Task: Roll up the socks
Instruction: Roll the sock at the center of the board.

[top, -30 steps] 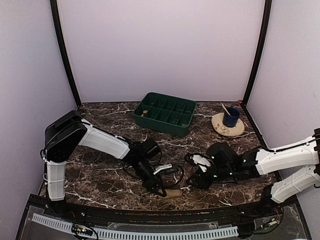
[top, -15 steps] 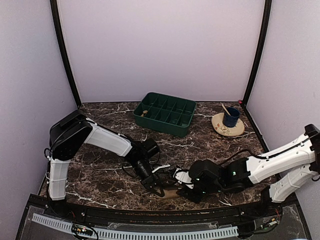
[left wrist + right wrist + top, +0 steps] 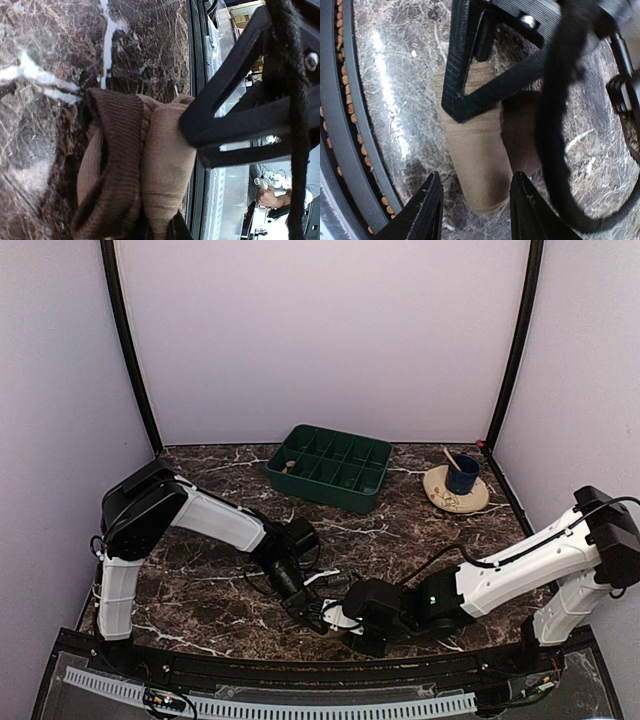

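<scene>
At six o'clock on the marble table (image 3: 200,585), by its near edge, the socks (image 3: 150,165) lie bundled, tan beside dark brown, pinched by the narrow-set left gripper (image 3: 196,145). The right gripper (image 3: 472,205) has swept in from three o'clock, jaws widening, and now straddles the tan end. A second grasp for rolling appears imminent.

Left tool (image 3: 197,142) clamped shut; right tool (image 3: 472,205) parted, facing it; the 2 nearly touching.
</scene>
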